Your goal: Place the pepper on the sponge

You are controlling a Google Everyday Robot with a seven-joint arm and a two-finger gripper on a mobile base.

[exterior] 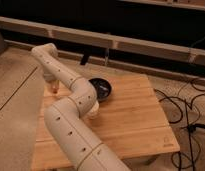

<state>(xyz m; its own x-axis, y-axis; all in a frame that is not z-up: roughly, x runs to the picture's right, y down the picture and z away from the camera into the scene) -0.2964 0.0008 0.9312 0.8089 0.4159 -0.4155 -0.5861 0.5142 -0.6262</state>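
Observation:
My gripper (54,89) hangs down from the wrist over the far left edge of the wooden table (136,120), close to the surface. It is shut, and I cannot tell whether anything is between the jaws. The white arm (71,125) runs from the bottom of the view up across the left half of the table and covers much of it. The pepper is hidden or out of view. A white thing, likely the sponge, shows partly behind the arm.
A black bowl (100,89) sits near the table's back edge, just right of the arm's elbow. Black cables (188,112) lie on the floor to the right of the table. A long rail (121,42) runs along the dark wall behind.

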